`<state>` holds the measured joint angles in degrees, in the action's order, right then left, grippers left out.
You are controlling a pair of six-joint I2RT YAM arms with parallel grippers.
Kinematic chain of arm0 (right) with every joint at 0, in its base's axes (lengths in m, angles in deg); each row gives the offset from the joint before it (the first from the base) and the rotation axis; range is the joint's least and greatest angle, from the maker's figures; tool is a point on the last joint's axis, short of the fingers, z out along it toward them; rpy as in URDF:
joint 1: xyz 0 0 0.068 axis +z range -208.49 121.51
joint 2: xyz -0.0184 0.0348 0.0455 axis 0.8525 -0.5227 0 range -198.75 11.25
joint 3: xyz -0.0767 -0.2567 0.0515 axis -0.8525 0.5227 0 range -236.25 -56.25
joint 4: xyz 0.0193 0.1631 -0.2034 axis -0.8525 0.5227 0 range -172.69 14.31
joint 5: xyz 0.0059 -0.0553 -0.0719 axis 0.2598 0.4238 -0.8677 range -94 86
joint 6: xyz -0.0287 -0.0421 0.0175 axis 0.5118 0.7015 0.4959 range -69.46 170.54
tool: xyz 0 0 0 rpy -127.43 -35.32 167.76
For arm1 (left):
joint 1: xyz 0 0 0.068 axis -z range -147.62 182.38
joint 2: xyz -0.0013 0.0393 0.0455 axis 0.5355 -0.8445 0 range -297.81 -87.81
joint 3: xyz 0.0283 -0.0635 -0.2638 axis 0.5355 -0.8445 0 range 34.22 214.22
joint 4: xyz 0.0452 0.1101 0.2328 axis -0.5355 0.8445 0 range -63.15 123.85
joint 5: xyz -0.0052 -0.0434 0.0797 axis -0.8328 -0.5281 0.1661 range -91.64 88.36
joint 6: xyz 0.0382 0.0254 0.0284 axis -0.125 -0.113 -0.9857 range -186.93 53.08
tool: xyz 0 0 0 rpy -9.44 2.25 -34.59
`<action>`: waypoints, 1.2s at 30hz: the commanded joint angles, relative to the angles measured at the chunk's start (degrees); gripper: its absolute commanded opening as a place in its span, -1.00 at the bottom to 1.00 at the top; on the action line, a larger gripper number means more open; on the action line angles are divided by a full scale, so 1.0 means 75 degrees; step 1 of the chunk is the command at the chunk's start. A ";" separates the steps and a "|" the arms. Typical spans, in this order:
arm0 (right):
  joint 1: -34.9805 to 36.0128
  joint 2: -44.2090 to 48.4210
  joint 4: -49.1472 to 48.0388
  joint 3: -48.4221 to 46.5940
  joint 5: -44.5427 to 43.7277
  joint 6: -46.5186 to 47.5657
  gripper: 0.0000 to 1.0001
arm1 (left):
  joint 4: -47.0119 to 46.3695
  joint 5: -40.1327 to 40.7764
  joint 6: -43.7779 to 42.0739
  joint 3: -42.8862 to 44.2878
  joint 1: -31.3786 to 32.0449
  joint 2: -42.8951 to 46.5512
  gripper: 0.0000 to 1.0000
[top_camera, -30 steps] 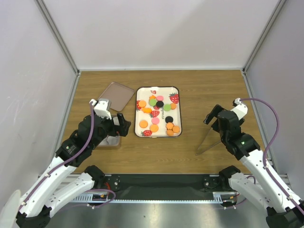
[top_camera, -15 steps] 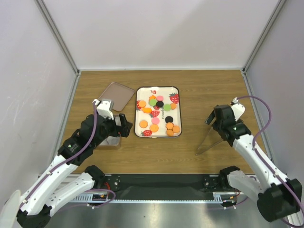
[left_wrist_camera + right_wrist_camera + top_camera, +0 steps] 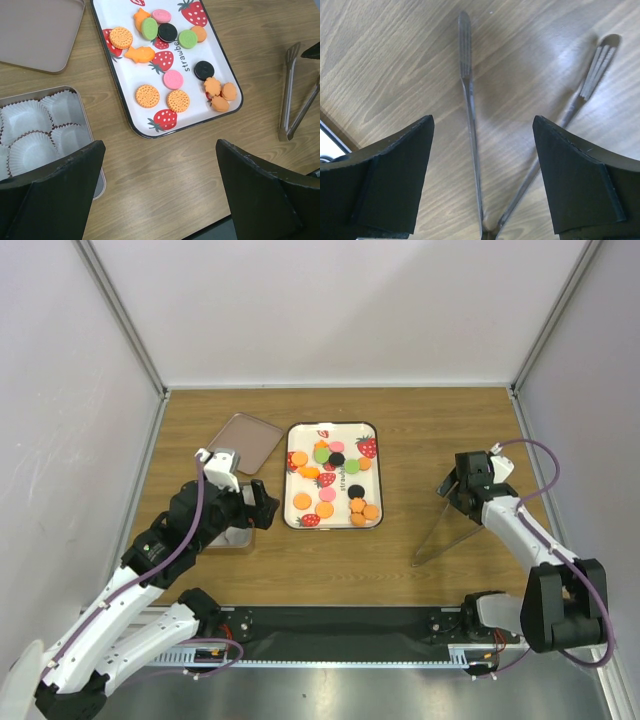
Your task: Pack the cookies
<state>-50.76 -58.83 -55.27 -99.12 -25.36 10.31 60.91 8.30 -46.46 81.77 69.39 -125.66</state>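
The cookies (image 3: 335, 485) lie on the strawberry tray (image 3: 289, 480), frame centre. Tongs (image 3: 445, 530) rest lower right beneath the right claw (image 3: 482, 125), which is spread and grips nothing. The left claw (image 3: 157, 150) is released beside a paper-cupped tin (image 3: 75, 91); the lid (image 3: 243, 440) is upper left. Wooden table (image 3: 430, 430), white walls (image 3: 330, 310).

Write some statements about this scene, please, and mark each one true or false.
1. The cookies lie on the strawberry tray. True.
2. The right tool grips the tongs. False: it is open above them, and they lie on the table.
3. The paper cups hold cookies. False: those in view are empty.
4. The left tool is open. True.
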 commanded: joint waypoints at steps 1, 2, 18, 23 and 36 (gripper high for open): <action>-0.0046 -0.0264 -0.0550 -0.0108 0.0118 -0.0015 0.69 | -0.0065 -0.0117 -0.0069 -0.0082 0.0033 0.0030 0.99; -0.0046 -0.0311 -0.0643 -0.0096 0.0130 -0.0015 0.67 | -0.0065 -0.0106 -0.0069 -0.0082 0.0033 0.0054 0.99; -0.0034 -0.1599 -0.1113 -0.0331 0.0048 -0.0050 0.12 | -0.0065 -0.0164 -0.0057 -0.0106 0.0022 0.0031 1.00; -0.0022 -0.1987 -0.1207 -0.0412 0.0060 -0.0062 -0.27 | -0.0100 -0.0351 0.0130 -0.0035 0.0022 -0.0145 0.99; 0.0492 -0.0243 -0.0492 -0.1958 0.1791 -0.0237 -1.00 | -0.2407 -0.3233 0.2319 -0.0070 -0.0118 -0.1315 0.99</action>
<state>-49.32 -67.01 -58.83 -108.00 -18.32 10.01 53.15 -7.15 -36.12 80.99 69.31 -133.70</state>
